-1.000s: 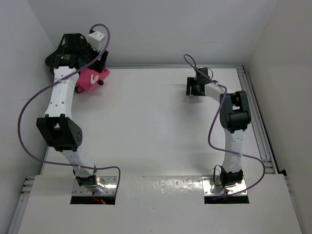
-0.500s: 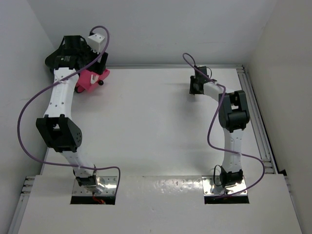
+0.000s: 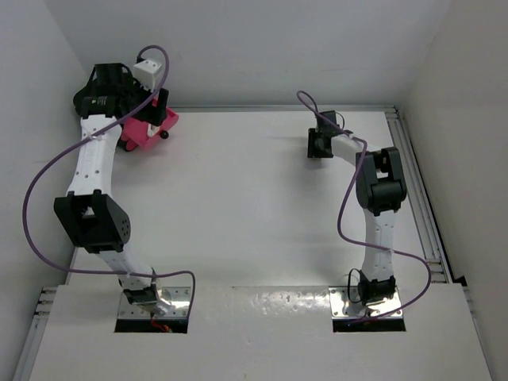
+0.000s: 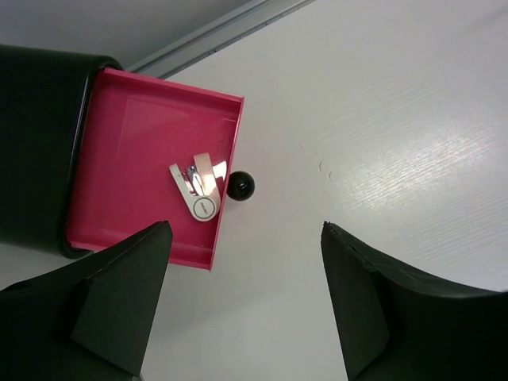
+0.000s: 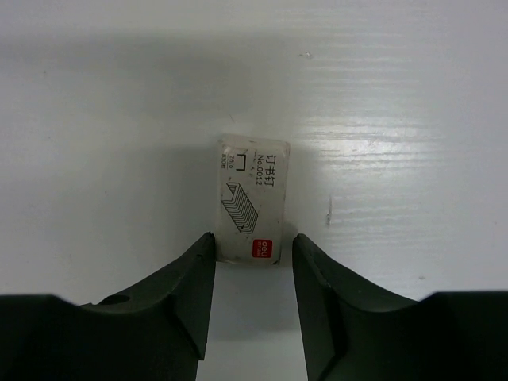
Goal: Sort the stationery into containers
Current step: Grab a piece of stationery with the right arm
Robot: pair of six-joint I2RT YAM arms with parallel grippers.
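Observation:
The glossy black cabinet (image 4: 40,143) stands at the table's far left corner, also seen from the top (image 3: 87,99). One pink drawer (image 4: 119,135) is pulled out, its black knob (image 4: 240,186) facing the table. A small white-and-silver stationery piece (image 4: 198,190) lies inside it. My left gripper (image 4: 244,230) hangs open and empty above the drawer's front edge (image 3: 155,111). A small white staple box (image 5: 252,198) lies flat on the table. My right gripper (image 5: 252,238) is open, its fingertips flanking the box's near end. In the top view the right gripper (image 3: 320,143) hides the box.
A metal rail (image 4: 222,32) runs along the table's far edge behind the cabinet. White walls close in the left, back and right sides. Purple cables (image 3: 36,190) loop off both arms. The raised rail (image 3: 421,206) borders the right side.
My left wrist has drawn back and to the left over the open drawer. My right gripper has shifted slightly over the staple box.

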